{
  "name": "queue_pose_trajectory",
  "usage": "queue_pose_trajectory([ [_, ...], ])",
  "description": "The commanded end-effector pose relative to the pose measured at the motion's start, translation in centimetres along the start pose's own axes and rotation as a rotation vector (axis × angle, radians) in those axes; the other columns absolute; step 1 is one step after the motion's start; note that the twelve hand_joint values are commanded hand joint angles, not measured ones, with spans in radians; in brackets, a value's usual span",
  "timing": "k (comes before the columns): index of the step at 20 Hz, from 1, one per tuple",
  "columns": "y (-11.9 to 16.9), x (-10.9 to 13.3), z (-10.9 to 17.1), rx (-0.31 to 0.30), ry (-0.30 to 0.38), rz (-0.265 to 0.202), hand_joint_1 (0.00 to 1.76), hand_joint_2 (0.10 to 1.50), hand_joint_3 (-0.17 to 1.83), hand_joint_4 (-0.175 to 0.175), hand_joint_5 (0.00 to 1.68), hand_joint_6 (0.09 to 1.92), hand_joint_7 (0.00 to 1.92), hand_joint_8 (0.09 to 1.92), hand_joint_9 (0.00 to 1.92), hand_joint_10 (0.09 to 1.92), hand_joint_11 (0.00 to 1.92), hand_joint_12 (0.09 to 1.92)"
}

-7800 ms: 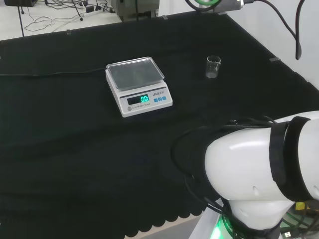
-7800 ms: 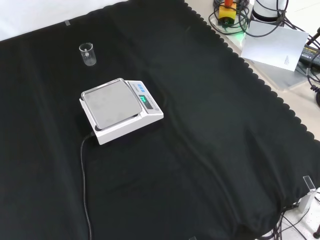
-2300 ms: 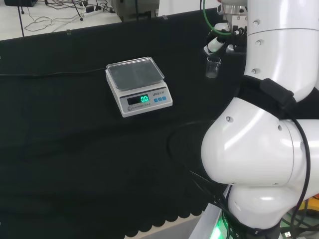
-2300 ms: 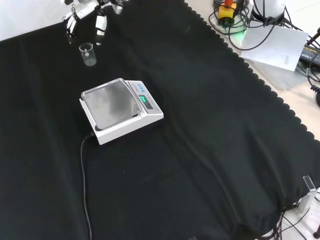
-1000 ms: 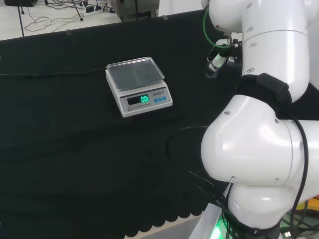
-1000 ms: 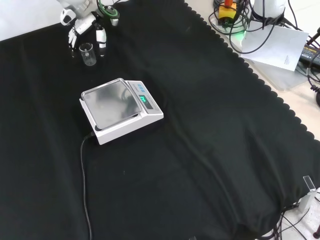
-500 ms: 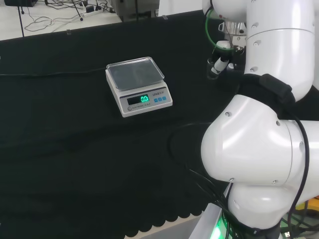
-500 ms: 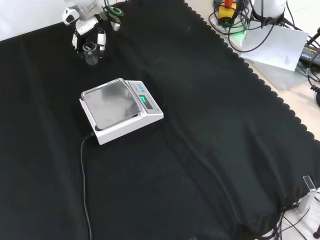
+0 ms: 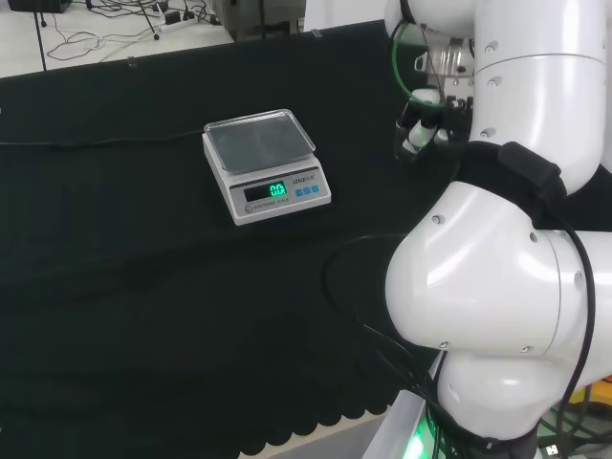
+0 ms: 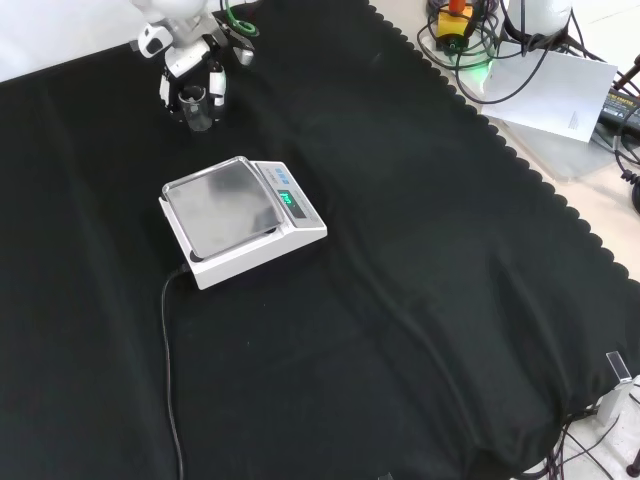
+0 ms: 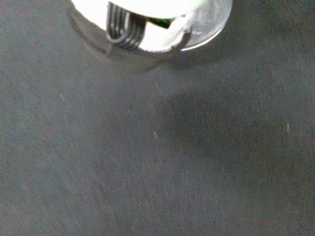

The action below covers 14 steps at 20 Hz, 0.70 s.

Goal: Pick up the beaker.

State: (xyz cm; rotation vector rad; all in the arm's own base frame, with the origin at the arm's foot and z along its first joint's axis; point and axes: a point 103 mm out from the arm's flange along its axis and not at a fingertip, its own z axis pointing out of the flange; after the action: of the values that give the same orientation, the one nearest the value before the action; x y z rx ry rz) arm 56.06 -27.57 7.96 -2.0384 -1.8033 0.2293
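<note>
Black cloth (image 9: 143,287) covers the bench in the head view, with a white scale (image 9: 265,164) near the middle, its display lit green. To its right, just left of the arm's big white links (image 9: 516,287), the hand (image 9: 421,129) reaches down with its fingers curled in close together; the beaker between them is hard to make out here.

From the front, the same spot lies at the upper left. Here the clear beaker (image 10: 197,108) is plain to see, upright, standing between the fingers (image 10: 217,88) of the hand (image 10: 190,70), which close around it on both sides. Whether its base touches the cloth (image 10: 400,300) cannot be told. The scale (image 10: 240,217) sits nearer the camera, apart from the beaker, its black cord (image 10: 168,360) trailing toward the bottom edge.

At the wrist, a blurred white and grey part of the hand (image 11: 147,24) hangs above the weave of the cloth (image 11: 147,172), which carries a dark shadow.

A second ago the fingers stood spread on either side of the beaker, which sat slightly more to the left in the front view; since then they have drawn in around it. At the earliest moment the beaker stood alone on the cloth.
</note>
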Motion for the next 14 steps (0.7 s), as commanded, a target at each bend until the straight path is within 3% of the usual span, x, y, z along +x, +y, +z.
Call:
queue_pose_trajectory([
  [1,-1.2,3.1,-18.4,-0.13,-0.101,-0.146,1.39,1.04,0.0,-0.082,1.06,0.83,1.03,0.82,1.28,0.73,1.21,0.72],
  [4,-2.2,3.6,-19.8,-0.126,-0.12,-0.159,1.39,1.04,0.0,-0.082,1.05,0.83,1.04,0.81,1.27,0.74,1.21,0.72],
  [7,-2.8,4.0,-20.3,-0.083,-0.114,-0.182,1.39,1.04,0.0,-0.082,1.05,0.83,1.04,0.81,1.27,0.74,1.21,0.72],
  [14,-4.3,5.4,-19.4,-0.011,-0.079,-0.248,1.39,1.04,0.0,-0.081,1.05,0.84,1.04,0.81,1.27,0.74,1.21,0.72],
])
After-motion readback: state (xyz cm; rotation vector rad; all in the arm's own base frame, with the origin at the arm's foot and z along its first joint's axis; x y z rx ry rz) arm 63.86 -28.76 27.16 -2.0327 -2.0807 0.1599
